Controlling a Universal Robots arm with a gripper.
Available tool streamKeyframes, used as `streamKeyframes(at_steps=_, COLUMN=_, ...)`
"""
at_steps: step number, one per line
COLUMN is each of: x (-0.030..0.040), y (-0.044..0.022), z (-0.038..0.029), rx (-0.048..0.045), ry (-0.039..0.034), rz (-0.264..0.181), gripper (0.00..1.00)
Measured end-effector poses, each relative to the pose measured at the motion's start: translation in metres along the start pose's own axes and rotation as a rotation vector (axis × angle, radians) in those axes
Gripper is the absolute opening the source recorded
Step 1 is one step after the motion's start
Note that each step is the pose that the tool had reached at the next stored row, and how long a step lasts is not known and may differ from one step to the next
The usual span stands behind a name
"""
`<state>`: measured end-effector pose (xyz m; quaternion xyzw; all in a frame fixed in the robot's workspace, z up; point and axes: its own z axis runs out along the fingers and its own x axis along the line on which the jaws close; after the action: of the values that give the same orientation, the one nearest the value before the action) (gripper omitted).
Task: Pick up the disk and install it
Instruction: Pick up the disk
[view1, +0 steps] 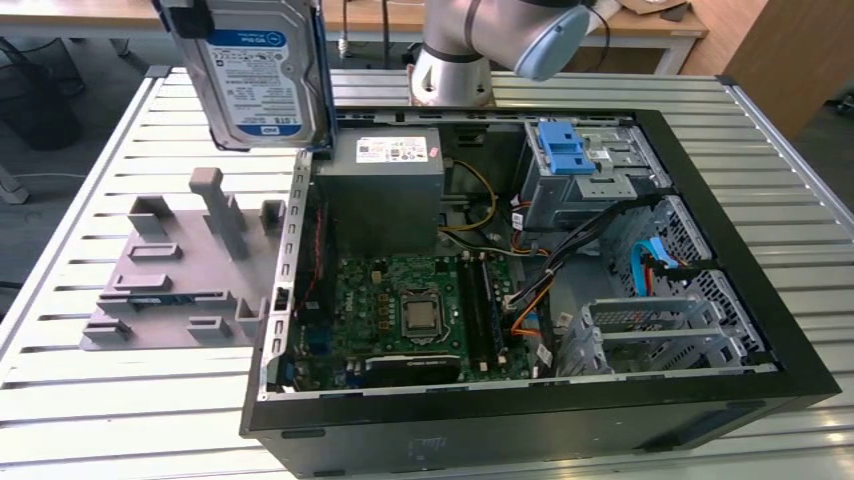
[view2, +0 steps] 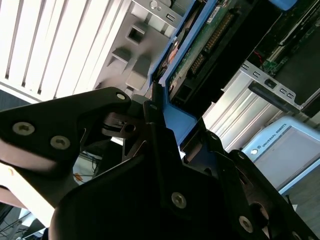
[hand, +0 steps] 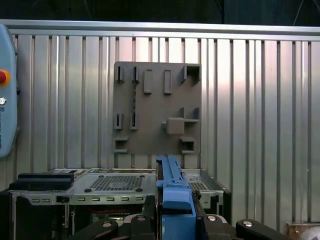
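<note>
1. Tool (view2: 157, 107): clamped on the disk (view1: 260, 75), w/ black fingers (view2: 95, 112) pressed to either side of its blue bracket (view2: 180, 120).
2. Disk is off the bench, held upright on edge, high in the exterior view. Its white-and-blue label faces that camera.
3. In the second wrist view the disk's green circuit-board side shows, w/ a connector row.
4. Disk hangs above the wall of the open PC case (view1: 534, 420) on the exterior view's left, near the grey metal box (view1: 387, 190) w/ white sticker. Can't tell if its lower corner touches the wall.
5. Grey cage (view1: 587, 175) w/ blue latch sits inside the case, to the exterior view's right of that box and well apart from the disk.
6. Motherboard (view1: 414, 305) lies flat on the case floor, next to the box.
7. Grey fixture plate (view1: 174, 270) w/ upright pegs lies on the slatted metal bench (view1: 80, 400). It is just beside the case on the exterior view's left, lower than the disk.
8. Arm base (view1: 454, 70) stands behind the case.
</note>
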<state>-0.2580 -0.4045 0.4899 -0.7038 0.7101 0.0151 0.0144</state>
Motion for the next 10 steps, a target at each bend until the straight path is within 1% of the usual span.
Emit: streamKeyframes(at_steps=10, x=0.0068, y=-0.0148, z=-0.0003, rx=0.0, ry=0.0, rz=0.0, gripper=0.36)
